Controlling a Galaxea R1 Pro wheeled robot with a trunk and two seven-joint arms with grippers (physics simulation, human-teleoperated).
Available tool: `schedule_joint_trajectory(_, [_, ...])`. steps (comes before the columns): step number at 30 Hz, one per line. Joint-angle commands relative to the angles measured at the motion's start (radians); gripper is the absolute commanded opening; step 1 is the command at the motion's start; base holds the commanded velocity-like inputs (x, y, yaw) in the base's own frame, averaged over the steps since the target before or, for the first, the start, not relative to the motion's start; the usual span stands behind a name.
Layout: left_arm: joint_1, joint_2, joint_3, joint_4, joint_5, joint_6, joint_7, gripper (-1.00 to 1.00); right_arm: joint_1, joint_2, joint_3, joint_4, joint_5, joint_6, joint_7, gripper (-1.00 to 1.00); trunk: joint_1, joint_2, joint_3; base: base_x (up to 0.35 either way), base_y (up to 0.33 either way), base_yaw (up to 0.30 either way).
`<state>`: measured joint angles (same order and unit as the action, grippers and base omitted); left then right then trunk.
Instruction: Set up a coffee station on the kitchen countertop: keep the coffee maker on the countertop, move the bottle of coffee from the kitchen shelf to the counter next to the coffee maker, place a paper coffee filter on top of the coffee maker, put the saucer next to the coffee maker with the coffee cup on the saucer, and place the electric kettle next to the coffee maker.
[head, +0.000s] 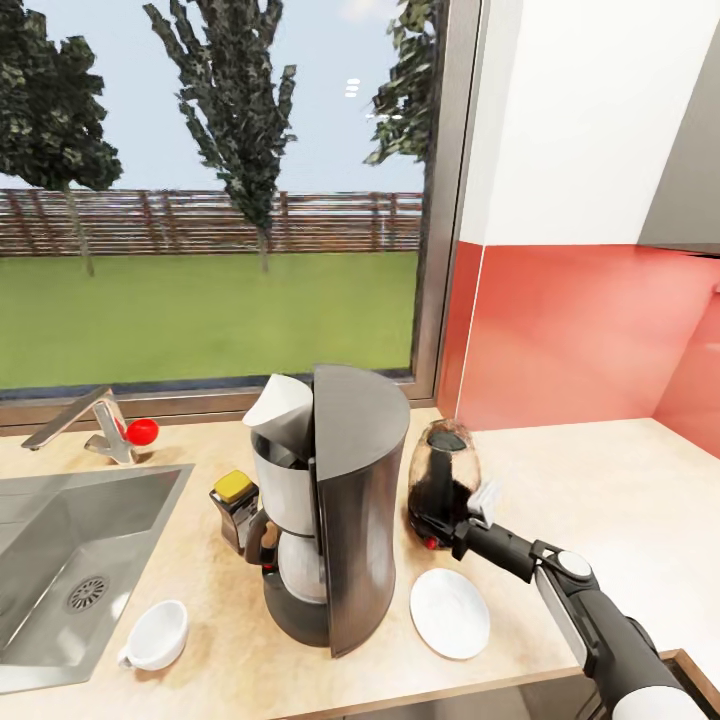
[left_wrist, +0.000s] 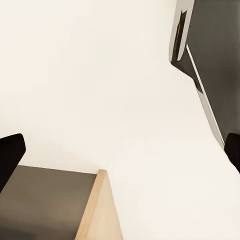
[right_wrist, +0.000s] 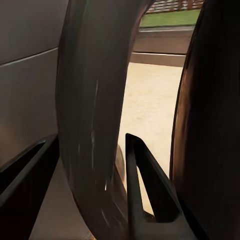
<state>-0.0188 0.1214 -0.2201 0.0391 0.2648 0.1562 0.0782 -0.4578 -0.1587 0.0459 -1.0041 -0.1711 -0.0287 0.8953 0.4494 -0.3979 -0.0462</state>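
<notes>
The right gripper (head: 447, 528) is reaching in at the electric kettle (head: 446, 480), which is standing on the kitchen countertop (head: 600, 480) just beside the coffee maker (head: 335, 500), on its right. In the right wrist view 2 dark fingers (right_wrist: 142, 185) are straddling the kettle's black loop handle (right_wrist: 92, 125), with the glass body bulging at one side; the jaws are looking closed around that handle, so I am judging the kettle as gripped, not merely approached.

The coffee maker is sitting mid-counter with a white paper filter (head: 282, 408) poking out of its top. The bottle of coffee (head: 236, 505) is standing close against its left side. The saucer (head: 450, 612) is lying bare on the counter in front of the kettle, and the coffee cup (head: 158, 634) is sitting well apart from it, near the sink (head: 60, 560), so the cup-on-saucer step is looking undone.

For the step in hand, the kettle is appearing upright, so the sensible thing is letting the fingers part slowly and drawing the arm straight back along the handle's plane, avoiding any sideways tug that might tip the kettle into the coffee maker or drag it over the saucer.

The left wrist view is showing pale wall, a wood edge and dark fingertip corners (left_wrist: 10, 155) spread far apart, so the left gripper is reading as open and holding nothing
</notes>
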Motion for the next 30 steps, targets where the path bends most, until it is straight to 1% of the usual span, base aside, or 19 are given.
schedule_joint_trajectory(1, [-0.001, 0.0, -0.008, 0.001, 0.01, 0.002, 0.002, 1.0, -0.001, -0.001, 0.003, 0.001, 0.0, -0.004, 0.001, -1.0, 0.001, -0.002, -0.002, 0.0, 0.0, 0.0])
schedule_joint_trajectory(16, [-0.001, 0.0, -0.008, 0.001, 0.01, 0.002, 0.002, 1.0, -0.001, 0.001, 0.003, 0.001, 0.002, -0.003, -0.001, -1.0, 0.001, -0.002, -0.002, 0.0, 0.0, 0.0])
schedule_joint_trajectory(17, [-0.001, 0.0, -0.008, 0.001, 0.01, 0.002, 0.002, 1.0, -0.001, 0.001, 0.002, 0.001, 0.002, -0.003, -0.002, 1.0, 0.001, -0.002, -0.002, 0.0, 0.0, 0.0])
schedule_joint_trajectory(30, [-0.001, 0.0, -0.007, 0.001, 0.01, 0.002, 0.002, 1.0, -0.001, 0.001, 0.002, 0.001, 0.002, -0.002, -0.002, 1.0, 0.001, -0.002, -0.002, 0.0, 0.0, 0.0])
